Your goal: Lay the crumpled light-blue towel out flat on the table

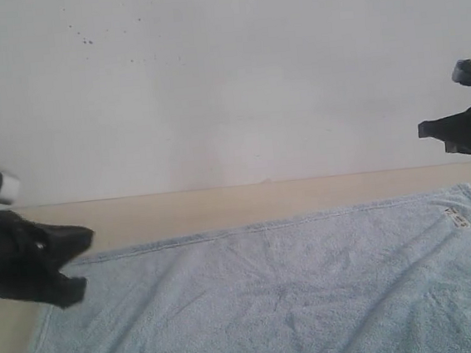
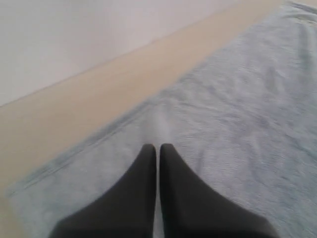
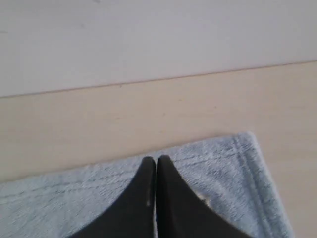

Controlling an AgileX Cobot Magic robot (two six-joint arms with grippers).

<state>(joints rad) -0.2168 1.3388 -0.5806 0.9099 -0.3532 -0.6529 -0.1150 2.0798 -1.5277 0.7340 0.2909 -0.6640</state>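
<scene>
The pale blue towel (image 1: 271, 290) lies spread out on the beige table (image 1: 222, 207), with its far hem running straight and a white tag (image 1: 456, 219) near the far right corner. My left gripper (image 1: 78, 258) hovers over the towel's far left corner. In the left wrist view this gripper (image 2: 157, 147) is shut with nothing in it, above the towel (image 2: 237, 109). My right gripper (image 1: 433, 129) hangs above the far right corner. Its fingertips (image 3: 156, 159) are pressed together and empty, over the towel (image 3: 218, 158) near the tag (image 3: 202, 198).
A white wall (image 1: 226, 77) rises behind the table's far edge. A strip of bare table (image 3: 124, 119) runs between the towel's far hem and the wall. The towel's near part runs out of the exterior view.
</scene>
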